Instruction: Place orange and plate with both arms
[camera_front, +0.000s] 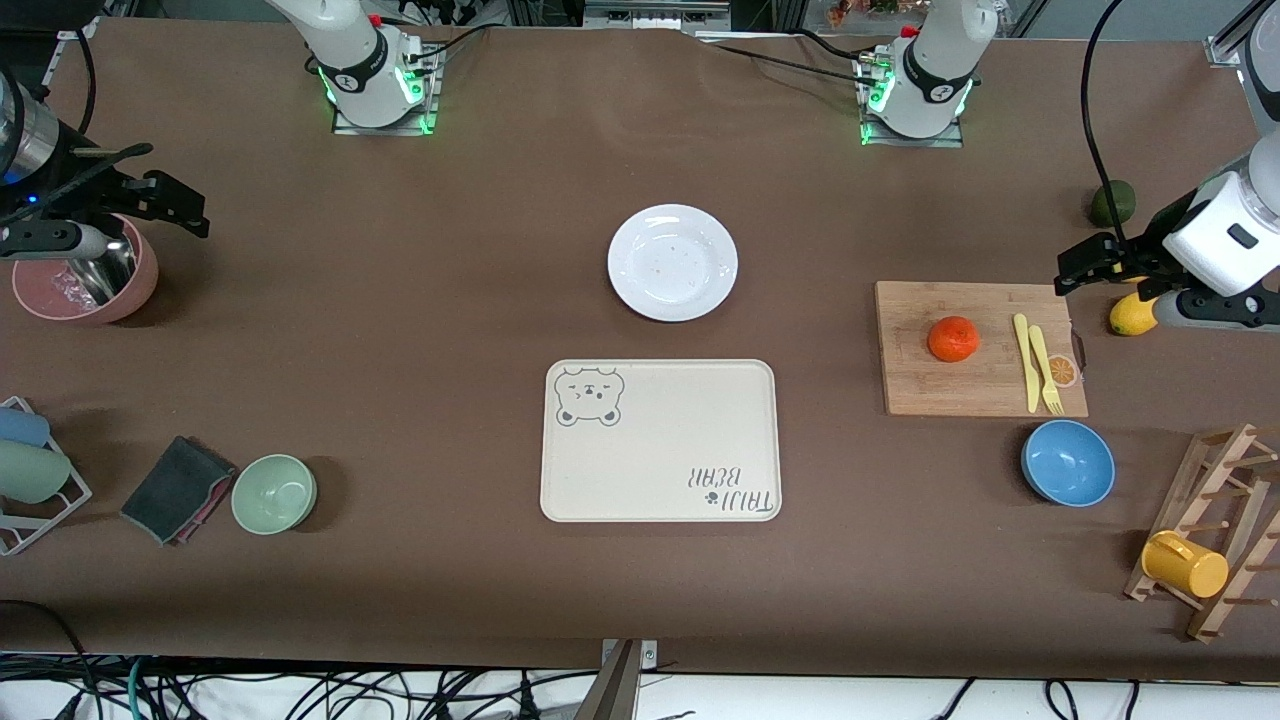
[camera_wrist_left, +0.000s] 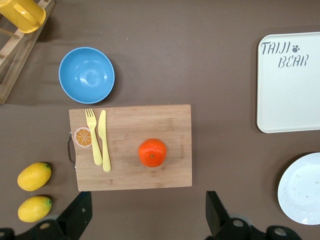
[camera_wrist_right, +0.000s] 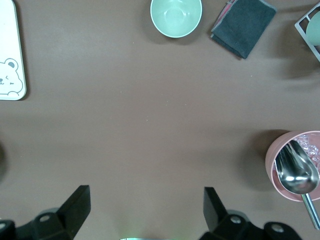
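Note:
The white plate (camera_front: 672, 262) lies empty mid-table, farther from the front camera than the cream bear tray (camera_front: 660, 440); its edge also shows in the left wrist view (camera_wrist_left: 301, 189). The orange (camera_front: 953, 339) (camera_wrist_left: 152, 152) rests on a wooden cutting board (camera_front: 980, 390) toward the left arm's end. My left gripper (camera_front: 1088, 265) (camera_wrist_left: 146, 214) hangs open and holds nothing, over bare table beside the board. My right gripper (camera_front: 175, 205) (camera_wrist_right: 145, 210) hangs open and holds nothing, over bare table beside a pink bowl (camera_front: 85, 285).
A yellow fork and knife (camera_front: 1035, 362) lie on the board. Around it are a blue bowl (camera_front: 1068, 462), lemons (camera_wrist_left: 34, 176), a dark green fruit (camera_front: 1112, 203) and a rack with a yellow mug (camera_front: 1185, 565). A green bowl (camera_front: 274, 493) and grey cloth (camera_front: 175, 488) sit at the right arm's end.

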